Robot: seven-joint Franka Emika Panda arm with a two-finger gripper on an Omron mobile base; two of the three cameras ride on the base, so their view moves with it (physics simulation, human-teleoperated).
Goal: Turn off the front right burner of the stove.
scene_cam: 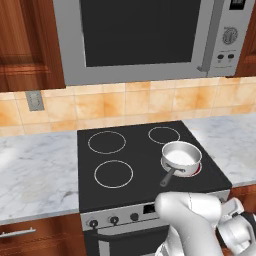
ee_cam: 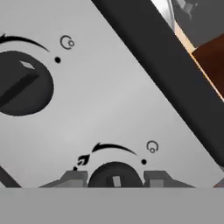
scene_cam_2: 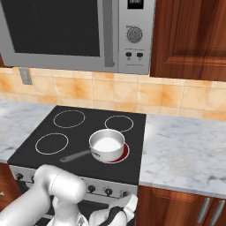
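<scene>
The stove (scene_cam: 140,192) (scene_cam_2: 26,155) is a black glass cooktop with a silver front panel (ee_cam: 113,105). Its front right burner (scene_cam: 198,170) (scene_cam_2: 125,154) glows red under a small steel saucepan (scene_cam: 181,155) (scene_cam_2: 107,143). In the hand view my gripper (ee_cam: 114,178) is pressed close to the panel. Its two fingertips (ee_cam: 72,177) sit tight against either side of a small black knob (ee_cam: 114,173), which fills the gap between them. A second, larger-looking knob (ee_cam: 22,83) lies to the upper left. My hand (scene_cam_2: 121,209) hangs low at the panel's right end.
Three plain white rings (scene_cam: 113,173) mark the other burners. A silver microwave (scene_cam: 145,35) hangs above the stove. Marble counters (scene_cam: 35,170) (scene_cam_2: 185,150) flank it, with wooden cabinets (scene_cam_2: 185,209) below. More knobs (scene_cam: 114,219) line the panel's left part.
</scene>
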